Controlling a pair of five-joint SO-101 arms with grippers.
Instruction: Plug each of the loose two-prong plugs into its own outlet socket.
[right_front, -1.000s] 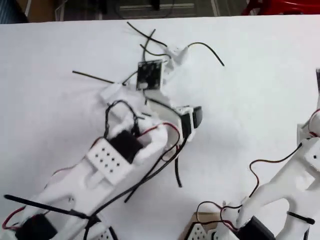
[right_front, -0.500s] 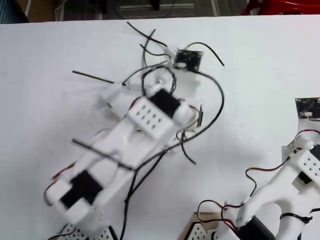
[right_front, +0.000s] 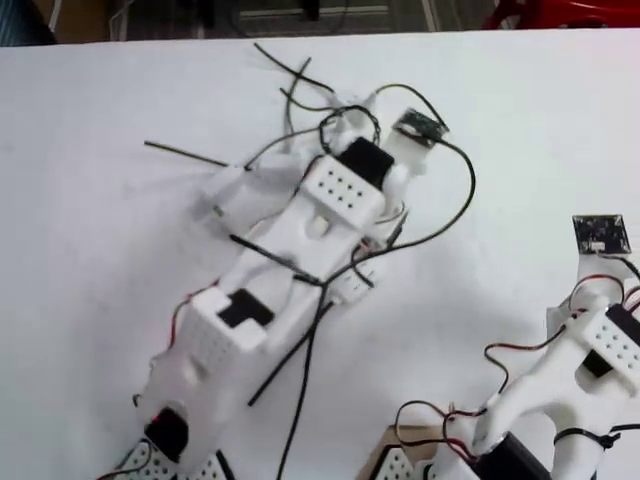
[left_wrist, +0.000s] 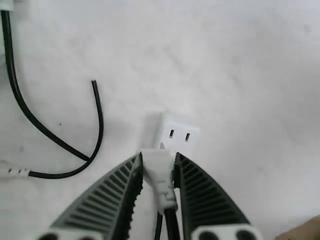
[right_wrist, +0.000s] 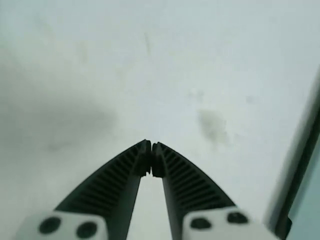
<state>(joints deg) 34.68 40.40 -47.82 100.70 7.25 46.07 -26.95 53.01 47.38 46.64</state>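
Note:
My left gripper (left_wrist: 158, 160) is shut on a white two-prong plug (left_wrist: 159, 176) whose black cord runs back between the fingers. Directly ahead of the plug, almost touching it, a white outlet socket (left_wrist: 176, 133) lies on the table with its two slots showing. In the high view the left arm (right_front: 300, 240) stretches from the near left to the table's middle, covering plug and socket. A white plug-like block (right_front: 228, 192) lies just left of it. My right gripper (right_wrist: 151, 160) is shut on nothing, above bare table; its arm (right_front: 590, 360) is at the near right.
Loose black cords (right_front: 300, 85) tangle at the far middle of the table, and one cord end (left_wrist: 95, 100) curls beside the socket. A small white block (right_front: 352, 285) sits under the left arm. The table's edge (right_wrist: 300, 150) runs close to the right gripper.
The left arm has stretched out and swung its wrist toward the far right over the cords. The right arm's wrist has shifted a little inward from the table's right edge.

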